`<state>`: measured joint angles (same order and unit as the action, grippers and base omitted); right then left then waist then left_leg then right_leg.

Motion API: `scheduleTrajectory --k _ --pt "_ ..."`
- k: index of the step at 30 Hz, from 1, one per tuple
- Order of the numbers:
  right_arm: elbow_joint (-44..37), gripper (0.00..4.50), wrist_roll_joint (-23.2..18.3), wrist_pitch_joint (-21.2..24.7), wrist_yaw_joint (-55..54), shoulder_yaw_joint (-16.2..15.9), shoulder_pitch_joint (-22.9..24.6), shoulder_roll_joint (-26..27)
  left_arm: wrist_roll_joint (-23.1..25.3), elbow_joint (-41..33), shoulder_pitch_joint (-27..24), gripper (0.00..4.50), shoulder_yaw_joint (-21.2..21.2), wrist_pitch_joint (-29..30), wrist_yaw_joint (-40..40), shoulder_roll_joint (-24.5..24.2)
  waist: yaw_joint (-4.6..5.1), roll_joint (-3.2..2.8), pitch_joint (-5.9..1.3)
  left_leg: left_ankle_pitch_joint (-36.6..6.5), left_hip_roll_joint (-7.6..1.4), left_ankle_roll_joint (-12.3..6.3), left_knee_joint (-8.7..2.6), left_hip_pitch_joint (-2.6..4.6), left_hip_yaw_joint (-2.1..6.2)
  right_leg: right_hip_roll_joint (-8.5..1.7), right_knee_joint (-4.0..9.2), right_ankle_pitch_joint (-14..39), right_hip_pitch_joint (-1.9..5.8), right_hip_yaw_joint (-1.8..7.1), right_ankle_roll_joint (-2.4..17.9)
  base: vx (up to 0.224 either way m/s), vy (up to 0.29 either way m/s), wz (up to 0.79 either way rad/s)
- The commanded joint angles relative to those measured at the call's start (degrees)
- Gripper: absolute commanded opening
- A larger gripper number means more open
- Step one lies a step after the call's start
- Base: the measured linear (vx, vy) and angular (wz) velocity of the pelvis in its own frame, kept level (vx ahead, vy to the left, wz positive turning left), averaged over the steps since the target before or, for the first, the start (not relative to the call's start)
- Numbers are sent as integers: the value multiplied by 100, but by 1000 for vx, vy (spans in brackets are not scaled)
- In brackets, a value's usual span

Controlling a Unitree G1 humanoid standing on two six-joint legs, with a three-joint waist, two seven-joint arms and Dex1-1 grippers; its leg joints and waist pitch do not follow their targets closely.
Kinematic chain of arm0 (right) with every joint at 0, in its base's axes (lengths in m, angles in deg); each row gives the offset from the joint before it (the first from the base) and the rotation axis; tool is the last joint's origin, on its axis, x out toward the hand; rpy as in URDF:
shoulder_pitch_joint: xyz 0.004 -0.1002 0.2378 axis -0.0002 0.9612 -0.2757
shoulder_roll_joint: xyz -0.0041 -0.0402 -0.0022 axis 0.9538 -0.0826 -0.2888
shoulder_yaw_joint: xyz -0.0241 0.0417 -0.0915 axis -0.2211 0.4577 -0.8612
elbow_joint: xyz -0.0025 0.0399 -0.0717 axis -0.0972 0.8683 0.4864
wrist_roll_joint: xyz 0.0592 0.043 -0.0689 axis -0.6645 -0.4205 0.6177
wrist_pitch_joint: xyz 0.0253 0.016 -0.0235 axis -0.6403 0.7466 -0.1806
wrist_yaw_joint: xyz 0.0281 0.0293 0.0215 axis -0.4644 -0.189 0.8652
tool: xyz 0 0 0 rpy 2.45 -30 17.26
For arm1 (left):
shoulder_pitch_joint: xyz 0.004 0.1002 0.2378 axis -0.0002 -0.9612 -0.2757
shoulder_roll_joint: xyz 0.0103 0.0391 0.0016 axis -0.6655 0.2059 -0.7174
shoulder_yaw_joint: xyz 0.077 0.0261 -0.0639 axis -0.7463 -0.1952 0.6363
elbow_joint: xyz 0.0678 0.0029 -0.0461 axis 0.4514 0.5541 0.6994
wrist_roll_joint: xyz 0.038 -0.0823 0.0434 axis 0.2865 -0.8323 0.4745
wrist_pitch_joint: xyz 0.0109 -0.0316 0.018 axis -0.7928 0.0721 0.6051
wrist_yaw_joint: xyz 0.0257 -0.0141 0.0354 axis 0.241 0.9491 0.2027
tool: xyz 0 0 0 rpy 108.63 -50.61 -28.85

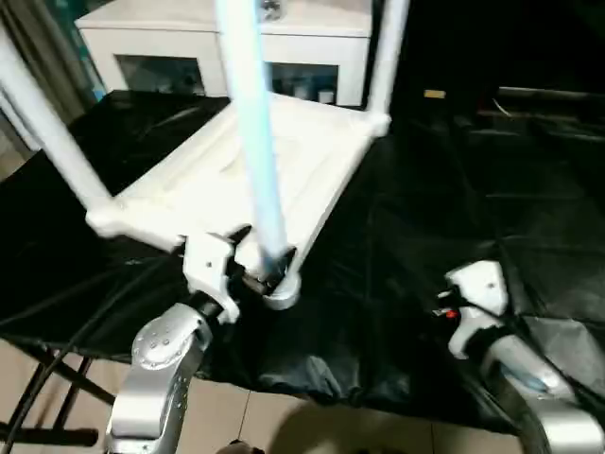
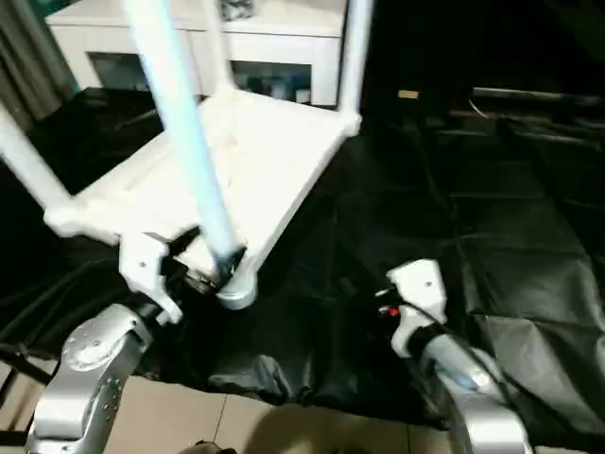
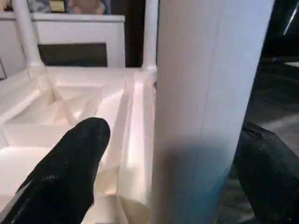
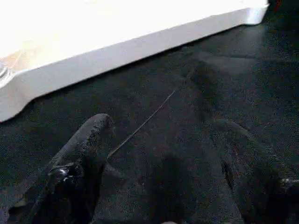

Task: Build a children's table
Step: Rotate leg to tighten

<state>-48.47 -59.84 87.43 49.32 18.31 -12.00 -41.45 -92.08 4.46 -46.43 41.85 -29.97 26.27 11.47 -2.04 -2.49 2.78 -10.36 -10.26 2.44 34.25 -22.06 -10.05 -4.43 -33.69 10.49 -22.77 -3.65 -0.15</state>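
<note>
The white table top (image 1: 312,161) lies upside down on the black cloth, ribbed underside up. White legs stand in its corner sockets, one at the near left (image 1: 47,123) and one at the far right (image 1: 386,57). A fourth leg (image 1: 255,142) stands at the near right corner socket (image 1: 281,295). My left gripper (image 3: 173,154) sits around the base of that leg, open: one finger (image 3: 79,158) stands apart from the tube, the other (image 3: 266,172) lies close beside it. My right gripper (image 4: 163,154) hovers open over bare cloth, right of the top's edge (image 4: 117,56).
A white cabinet with glass doors (image 1: 227,47) stands behind the black-draped table (image 1: 425,236). The table's near edge drops to a tiled floor (image 1: 284,426). A small yellow object (image 1: 434,94) lies far back on the right.
</note>
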Motion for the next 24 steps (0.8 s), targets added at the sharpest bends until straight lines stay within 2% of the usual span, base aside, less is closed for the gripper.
scheduleTrajectory --k 1,5,7,9,10,11,12,14,15,16,17,20,21,22,24 --pt "-89 370 37 102 -76 -1 26 -32 28 -81 87 444 -132 18 16 -2 4 72 -262 -2218 -258 -1 -527 77 147 -331 567 2586 129 246 342 0 0 0" --pt "-59 370 8 83 127 18 62 -252 67 268 470 444 -551 -29 468 -106 -24 95 -293 -1904 -258 -75 -502 80 120 -327 529 2143 150 272 435 0 0 0" --pt "-97 370 -54 44 252 17 89 -313 27 363 576 444 -621 1 565 -84 -35 82 -310 -1660 -254 -124 -486 51 109 -335 476 1761 197 271 562 0 0 0" --pt "-288 370 -458 135 831 -15 181 -511 -22 707 895 444 -850 -45 902 -20 -57 87 -323 -1580 -254 -219 -455 75 89 -334 481 1593 199 279 632 0 0 0" --pt "-420 370 -661 202 1203 -84 237 -683 -36 959 1094 444 -943 -25 999 56 -67 61 -320 -1521 -255 -266 -454 58 94 -331 467 1469 221 277 689 0 0 0" --pt "-457 370 -709 212 1305 -109 251 -736 -22 1037 1154 444 -971 -36 1010 72 -77 68 -326 -1481 -258 -285 -452 58 95 -334 459 1418 235 272 709 0 0 0" --pt "-550 370 -815 206 1615 -187 283 -911 -6 1290 1349 444 -1060 -96 1110 147 -89 -17 -327 -1417 -266 -295 -448 48 110 -345 433 1312 243 270 759 0 0 0" --pt "-604 370 -906 213 1862 -241 284 -1052 -14 1534 1540 444 -1125 -153 1202 241 -95 34 -330 -1496 -259 -335 -433 66 96 -339 474 1434 251 265 755 0 0 0" --pt "-607 370 -973 219 2093 -307 233 -1204 -9 1892 1823 444 -1219 -268 1296 378 -106 -4 -330 -1471 -256 -339 -433 53 104 -352 473 1458 266 257 788 0 0 0" --pt "-587 370 -984 218 2166 -327 199 -1253 2 2060 1953 444 -1261 -339 1326 438 -120 22 -342 -1471 -260 -330 -419 68 104 -359 474 1486 269 256 810 0 0 0" --pt "-550 370 -989 224 2230 -344 145 -1292 17 2282 2120 444 -1285 -399 1321 550 -116 27 -344 -1418 -252 -348 -416 42 110 -362 465 1477 283 250 836 0 0 0" --pt "-437 370 -950 191 2323 -376 26 -1384 117 2926 2569 444 -1317 -601 1224 870 -119 47 -363 -1353 -245 -388 -387 55 101 -358 471 1445 283 244 883 0 0 0" --pt "-390 370 -960 193 2362 -381 -33 -1430 195 3498 2910 444 -1282 -827 1034 1114 -117 63 -353 -1278 -235 -435 -383 29 100 -355 470 1378 291 239 911 0 0 0" --pt "-381 370 -958 184 2355 -378 -48 -1439 204 3745 3042 444 -1246 -916 950 1217 -138 61 -374 -1287 -239 -449 -357 75 96 -360 472 1379 285 239 924 0 0 0" --pt "-372 370 -978 184 2358 -375 -62 -1454 227 4017 3179 444 -1218 -1048 882 1288 -137 74 -379 -1168 -239 -489 -360 35 106 -374 446 1265 324 232 958 0 0 0"
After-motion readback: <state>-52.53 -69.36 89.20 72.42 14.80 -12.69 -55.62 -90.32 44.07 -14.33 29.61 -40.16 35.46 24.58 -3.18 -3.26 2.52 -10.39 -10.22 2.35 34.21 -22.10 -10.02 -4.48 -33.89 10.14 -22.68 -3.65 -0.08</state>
